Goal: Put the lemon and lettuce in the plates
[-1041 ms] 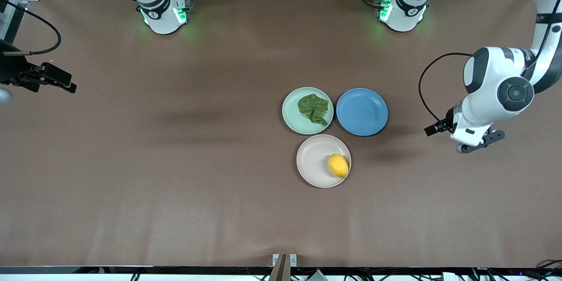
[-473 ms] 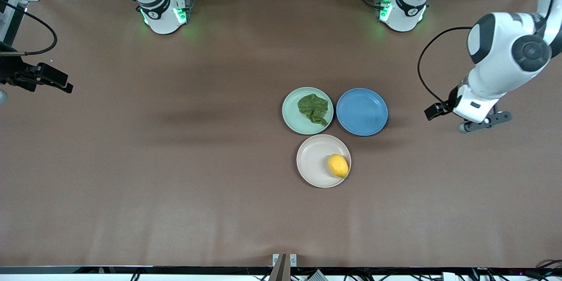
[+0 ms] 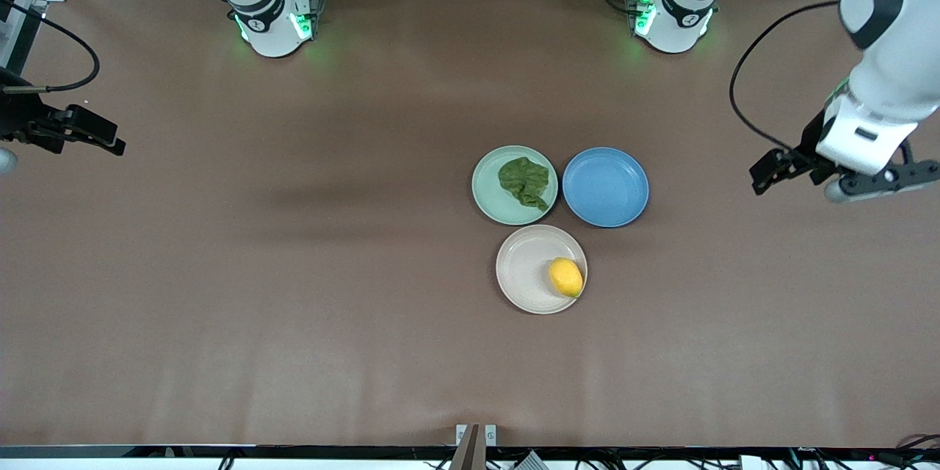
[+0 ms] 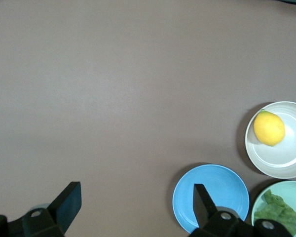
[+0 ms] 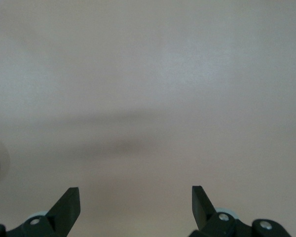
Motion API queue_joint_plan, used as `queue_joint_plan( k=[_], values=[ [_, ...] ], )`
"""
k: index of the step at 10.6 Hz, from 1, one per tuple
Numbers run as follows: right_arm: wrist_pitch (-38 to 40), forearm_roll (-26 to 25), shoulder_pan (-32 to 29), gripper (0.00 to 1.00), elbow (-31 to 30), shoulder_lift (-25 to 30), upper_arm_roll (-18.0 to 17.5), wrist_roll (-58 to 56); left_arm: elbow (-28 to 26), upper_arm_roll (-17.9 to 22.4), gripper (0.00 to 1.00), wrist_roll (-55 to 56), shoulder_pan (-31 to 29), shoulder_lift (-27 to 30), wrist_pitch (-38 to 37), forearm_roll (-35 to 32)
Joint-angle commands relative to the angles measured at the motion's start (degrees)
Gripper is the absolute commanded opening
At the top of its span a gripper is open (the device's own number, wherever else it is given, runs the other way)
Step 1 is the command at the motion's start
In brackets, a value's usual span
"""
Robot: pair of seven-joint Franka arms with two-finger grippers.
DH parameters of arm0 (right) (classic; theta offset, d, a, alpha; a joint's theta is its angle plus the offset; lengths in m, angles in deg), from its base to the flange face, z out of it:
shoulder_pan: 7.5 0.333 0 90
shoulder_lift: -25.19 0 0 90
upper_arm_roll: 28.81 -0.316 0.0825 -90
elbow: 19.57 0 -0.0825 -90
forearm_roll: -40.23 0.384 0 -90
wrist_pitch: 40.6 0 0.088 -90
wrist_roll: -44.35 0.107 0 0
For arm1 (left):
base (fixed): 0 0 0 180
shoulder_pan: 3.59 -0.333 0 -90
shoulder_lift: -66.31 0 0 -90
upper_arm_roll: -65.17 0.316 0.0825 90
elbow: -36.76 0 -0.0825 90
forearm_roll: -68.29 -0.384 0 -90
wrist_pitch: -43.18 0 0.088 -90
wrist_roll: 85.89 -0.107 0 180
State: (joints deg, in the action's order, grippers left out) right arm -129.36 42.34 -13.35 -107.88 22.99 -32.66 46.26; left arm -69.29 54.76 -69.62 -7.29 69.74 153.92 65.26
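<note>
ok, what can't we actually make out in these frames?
- Right tool: in the front view the frame edge cuts it off; only the right wrist view shows its open fingers.
- Mint plate: cut by the left wrist view's edge, and the lettuce with it.
- Blue plate: part hidden under a finger of the left tool in that view.
- Beige plate under the lemon: covered in both views.

Your brown worktop (image 3: pixel 294 294) carries three touching plates: the mint plate (image 3: pixel 488 194), the blue plate (image 3: pixel 605 186), and, nearer the front camera, the beige plate (image 3: pixel 523 269).
</note>
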Motion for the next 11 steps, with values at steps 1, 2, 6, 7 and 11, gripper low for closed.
queue_joint_plan(
  k=[1, 2, 6, 7, 11],
  values=[
    [-1.14, -0.61, 0.85, 1.0, -1.43, 1.58, 0.86, -0.06, 6.34, -0.04, 1.0, -1.86, 0.53, 1.33, -8.47, 2.23],
    [-1.32, -0.61, 1.46, 1.0, -1.51, 1.67, 0.86, 0.11, 8.56, 0.04, 1.0, -3.77, 0.53, 1.15, -13.05, 4.07],
    [-1.67, -0.88, 1.81, 1.0, -1.34, 2.28, 0.86, -0.59, 10.94, -0.05, 1.0, -7.3, 0.88, 1.15, -15.98, 5.58],
    [-1.67, -0.79, 1.9, 1.0, -1.43, 2.55, 1.3, -0.5, 11.13, 0.04, 1.0, -8.26, 1.32, 1.23, -17.39, 5.49],
    [-1.5, -0.7, 4.71, 1.0, -1.43, 2.46, 5.25, -0.59, 14.82, 0.22, 1.0, -8.63, 1.15, 0.53, -22.59, 4.88]
  ],
)
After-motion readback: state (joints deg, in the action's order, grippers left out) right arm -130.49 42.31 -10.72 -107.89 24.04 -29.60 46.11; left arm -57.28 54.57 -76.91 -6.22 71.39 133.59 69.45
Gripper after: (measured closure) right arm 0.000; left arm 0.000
